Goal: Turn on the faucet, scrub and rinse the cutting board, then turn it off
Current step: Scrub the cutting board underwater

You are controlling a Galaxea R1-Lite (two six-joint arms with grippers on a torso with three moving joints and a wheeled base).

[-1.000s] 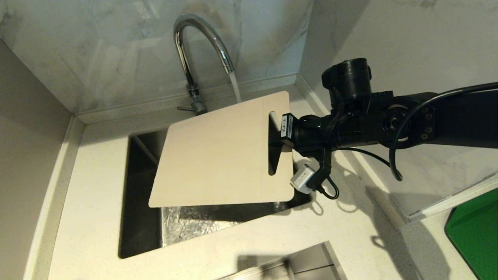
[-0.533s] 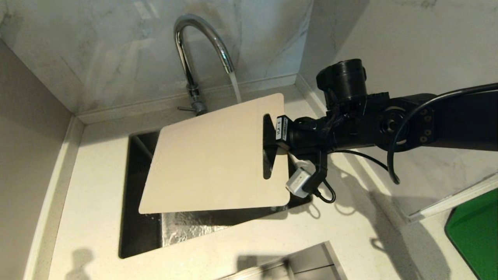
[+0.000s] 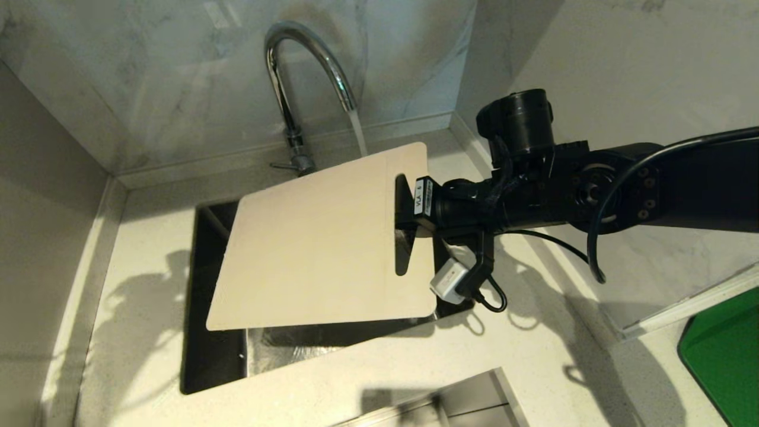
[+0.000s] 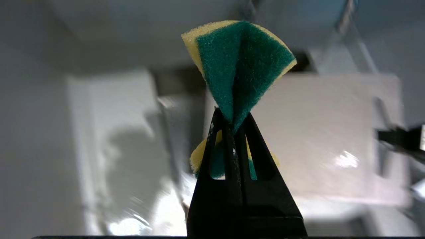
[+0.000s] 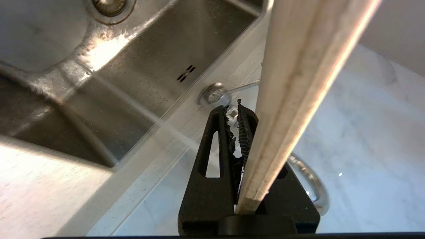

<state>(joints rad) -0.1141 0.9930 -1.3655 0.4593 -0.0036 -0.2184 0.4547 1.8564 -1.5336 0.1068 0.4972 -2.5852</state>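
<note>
The cutting board (image 3: 314, 243) hangs tilted over the sink (image 3: 213, 356), held by its right short end, beside the oblong slot. The right gripper (image 3: 409, 207) reaches in from the right on a black arm, its jaws clenched on the board's edge; in the right wrist view the board (image 5: 298, 83) runs edge-on between the jaws.

At the far side stands the faucet (image 3: 296, 89), its chrome arch rising against the marble wall (image 3: 148, 77). A stream of water (image 3: 357, 131) falls from the spout and passes behind the board's far edge, so where it lands is hidden. The small side lever sits at the faucet's base, just beyond the board's far left corner.

The board covers most of the basin, leaving only the left wall and a wet near strip showing. A small grey camera unit (image 3: 447, 279) and a looped cable dangle under the right wrist, over the pale table (image 3: 533, 356). A bright green flat object (image 3: 726, 356) lies at the far right.

The left gripper (image 4: 232, 121) is outside the head view; its jaws pinch a green and yellow sponge (image 4: 237, 63), folded by the squeeze. Behind it the scene is blurred, probably the board and sink.
</note>
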